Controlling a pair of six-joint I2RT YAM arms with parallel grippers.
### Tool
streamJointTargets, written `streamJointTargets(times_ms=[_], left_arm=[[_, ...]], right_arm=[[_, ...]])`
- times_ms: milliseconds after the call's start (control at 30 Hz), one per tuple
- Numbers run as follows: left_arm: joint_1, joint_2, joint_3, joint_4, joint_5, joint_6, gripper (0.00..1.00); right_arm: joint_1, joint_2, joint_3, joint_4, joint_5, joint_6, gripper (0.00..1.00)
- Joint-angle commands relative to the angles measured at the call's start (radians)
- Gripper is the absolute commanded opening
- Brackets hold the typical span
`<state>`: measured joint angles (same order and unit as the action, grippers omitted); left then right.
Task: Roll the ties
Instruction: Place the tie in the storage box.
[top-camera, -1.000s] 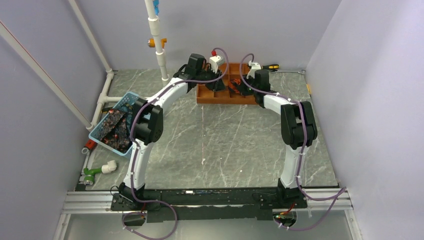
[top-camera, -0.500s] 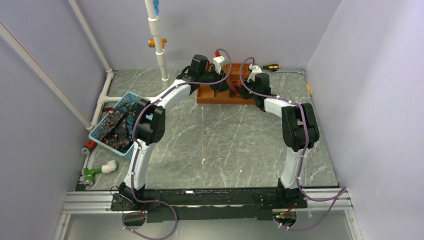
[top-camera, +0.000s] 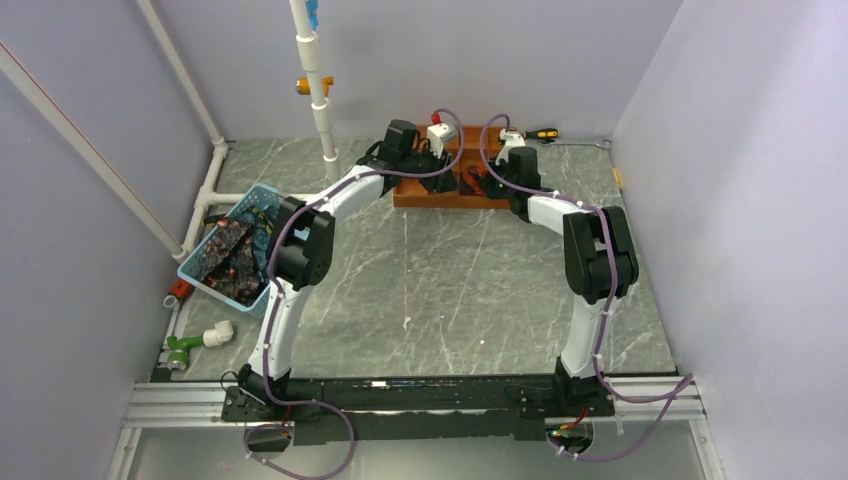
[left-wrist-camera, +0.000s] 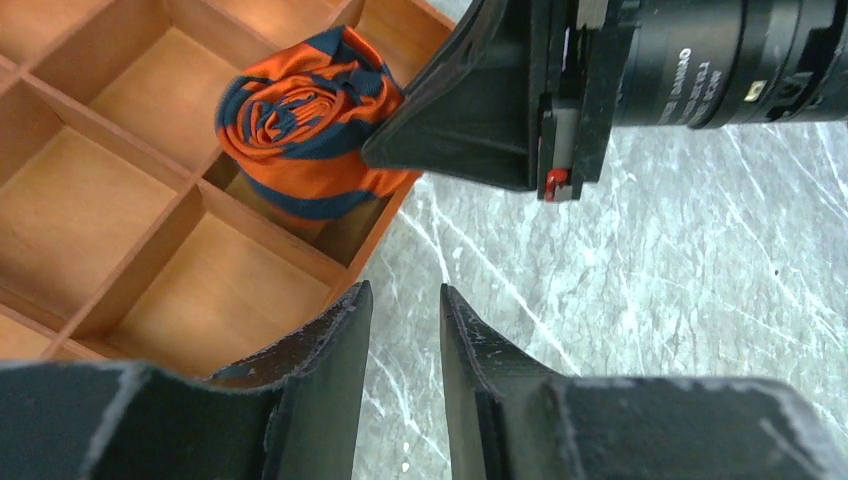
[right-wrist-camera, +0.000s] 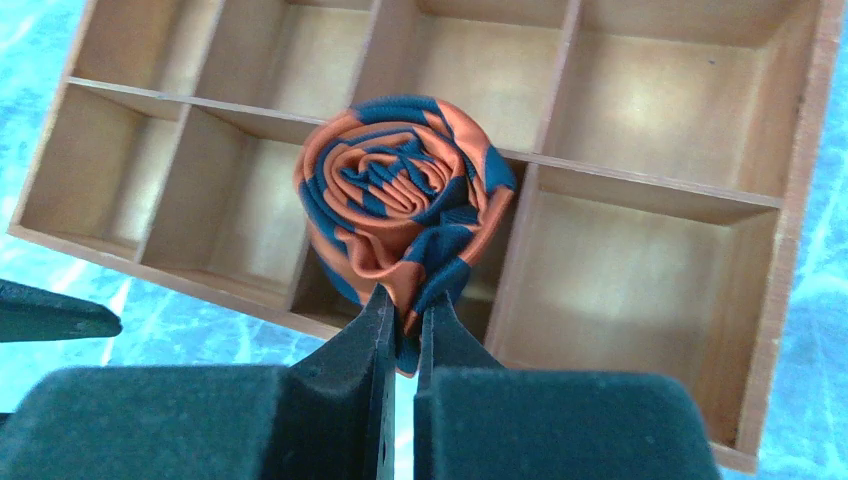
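A tie with orange and dark blue stripes (right-wrist-camera: 400, 190), rolled into a tight coil, hangs over a near-row cell of the orange-brown gridded tray (right-wrist-camera: 640, 185). My right gripper (right-wrist-camera: 403, 312) is shut on the coil's lower edge. In the left wrist view the same roll (left-wrist-camera: 300, 120) sits midway along the tray's front edge, with the right gripper's fingers (left-wrist-camera: 470, 110) against it. My left gripper (left-wrist-camera: 405, 300) is a little open and empty, over the marble beside the tray's front wall. More dark patterned ties (top-camera: 230, 255) lie in a blue basket (top-camera: 262, 192) at the left.
The tray (top-camera: 425, 198) stands at the back middle of the table, with both arms reaching over it. White pipes (top-camera: 318, 90) rise at the back left. A green and white pipe fitting (top-camera: 195, 343) lies near left. A screwdriver (top-camera: 540, 133) lies to the right of the tray. Walls enclose three sides.
My left gripper has moved down a little. My right gripper has shifted slightly with the rolled tie still held.
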<state>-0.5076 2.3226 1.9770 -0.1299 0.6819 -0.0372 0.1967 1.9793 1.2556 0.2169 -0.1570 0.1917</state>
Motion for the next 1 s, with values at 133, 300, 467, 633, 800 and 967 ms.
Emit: streamJointTargets(times_ms=[133, 300, 467, 633, 800, 967], left_arm=[[-0.006, -0.038, -0.040, 0.041, -0.016, 0.016, 0.39], [-0.005, -0.017, -0.013, 0.036, -0.016, 0.003, 0.40], [-0.005, -0.007, -0.010, 0.035, -0.015, -0.002, 0.41], [-0.006, -0.015, -0.041, 0.039, -0.017, 0.004, 0.41], [-0.005, -0.017, -0.048, 0.036, -0.019, 0.006, 0.43], [-0.003, -0.018, -0.041, 0.037, -0.019, 0.000, 0.44]], right_arm=[[-0.007, -0.014, 0.023, -0.130, 0.169, -0.023, 0.00], [0.004, 0.031, 0.065, -0.146, 0.163, -0.029, 0.00], [0.015, 0.087, 0.102, -0.159, 0.168, -0.018, 0.00], [0.020, 0.131, 0.140, -0.204, 0.163, -0.010, 0.00], [0.022, 0.174, 0.220, -0.379, 0.140, 0.000, 0.04], [0.020, 0.143, 0.206, -0.461, 0.100, 0.012, 0.19]])
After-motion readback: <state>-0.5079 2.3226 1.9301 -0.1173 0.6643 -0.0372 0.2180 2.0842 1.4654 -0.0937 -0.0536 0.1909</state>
